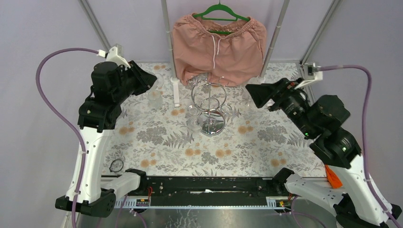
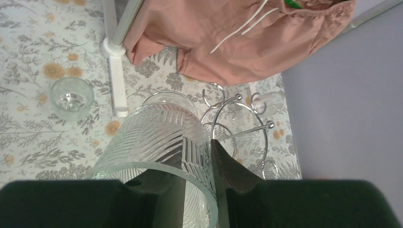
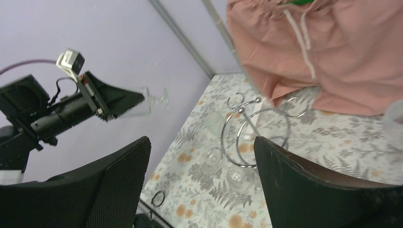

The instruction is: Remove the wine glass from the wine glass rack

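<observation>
The wine glass rack [image 1: 209,101] is a chrome wire stand on a round mirrored base, at mid-table under the hanging shorts; it also shows in the wrist views [image 2: 237,124] [image 3: 254,137]. My left gripper [image 1: 153,80] [image 2: 195,152] is shut on the rim of an etched wine glass [image 2: 159,135]. It holds the glass on its side in the air, left of the rack and apart from it, stem and foot [image 3: 159,99] pointing away. Another clear glass [image 1: 192,115] [image 3: 216,156] sits at the rack's left loop. My right gripper [image 1: 252,92] [image 3: 200,142] is open and empty, right of the rack.
Pink shorts [image 1: 217,45] on a green hanger hang over the back of the table. A white post foot [image 1: 176,92] stands left of the rack, with a clear glass [image 2: 71,97] on the floral cloth near it. A small black ring [image 1: 116,166] lies at the near left.
</observation>
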